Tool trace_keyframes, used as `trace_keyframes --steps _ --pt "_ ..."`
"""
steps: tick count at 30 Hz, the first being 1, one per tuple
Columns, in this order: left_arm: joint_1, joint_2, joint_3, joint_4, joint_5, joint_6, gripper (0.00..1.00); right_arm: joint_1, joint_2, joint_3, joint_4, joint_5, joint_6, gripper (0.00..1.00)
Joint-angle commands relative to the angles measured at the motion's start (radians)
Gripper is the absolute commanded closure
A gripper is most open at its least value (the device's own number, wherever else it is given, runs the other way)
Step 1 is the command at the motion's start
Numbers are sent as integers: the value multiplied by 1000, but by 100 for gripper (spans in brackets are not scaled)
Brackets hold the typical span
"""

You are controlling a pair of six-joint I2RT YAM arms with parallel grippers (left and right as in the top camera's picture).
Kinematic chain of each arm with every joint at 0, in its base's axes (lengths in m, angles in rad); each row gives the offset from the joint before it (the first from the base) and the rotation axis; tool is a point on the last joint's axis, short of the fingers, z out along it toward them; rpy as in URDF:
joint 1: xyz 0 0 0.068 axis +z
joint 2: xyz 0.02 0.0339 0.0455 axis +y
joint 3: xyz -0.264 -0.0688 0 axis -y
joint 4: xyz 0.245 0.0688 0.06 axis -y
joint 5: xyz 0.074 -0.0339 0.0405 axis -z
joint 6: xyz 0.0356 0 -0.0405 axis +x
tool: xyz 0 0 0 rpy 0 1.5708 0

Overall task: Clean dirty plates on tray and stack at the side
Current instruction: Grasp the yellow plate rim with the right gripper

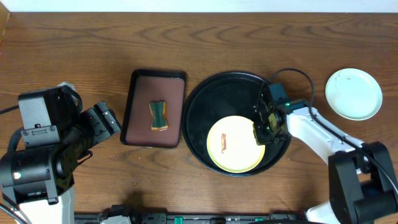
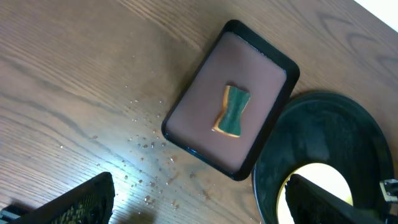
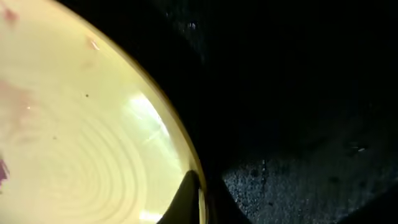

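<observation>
On the wooden table (image 1: 74,43) the round black tray (image 1: 200,99) sits at centre, with the smaller brown tray (image 1: 140,93) just to its left. The yellow plate (image 1: 233,146) lies flat in the near half of the black tray, a red-brown smear (image 1: 224,144) on its face. A mint plate (image 1: 353,93) rests on the bare table, well apart to the right. The sponge (image 1: 159,116) lies in the brown tray. The right gripper (image 1: 264,124) is closed down tight at the yellow plate's right rim. One fingertip (image 3: 186,193) shows on the rim, so it appears to pinch the plate. The left gripper (image 1: 109,121) hangs wide and empty beside the brown tray. The grip is thin and at the edge, so the right arm would do well to lift slowly and level, clearing the tray's raised rim before turning, while the left arm fetches the sponge.
</observation>
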Motion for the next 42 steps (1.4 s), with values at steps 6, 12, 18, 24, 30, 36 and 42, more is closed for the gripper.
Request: trace_keyframes --steps 6,12,18,24,30,36,42 --pt "4 0 10 0 -9 6 12 5 -29 128 114 80 -93 99" --pt "4 0 10 0 -9 6 11 5 -6 130 199 81 -105 99" --pt "4 0 10 37 -9 -5 12 5 47 123 225 121 -102 91" --pt "4 0 10 24 -8 -5 12 3 47 123 127 85 -60 58" --pt "4 12 10 57 11 -5 12 -64 47 123 92 93 -36 55" --pt "4 30 8 72 12 -6 19 -122 75 102 114 -65 -2 61" --pt "-24 126 -54 71 15 -54 26 -110 144 100 182 -183 31 64"
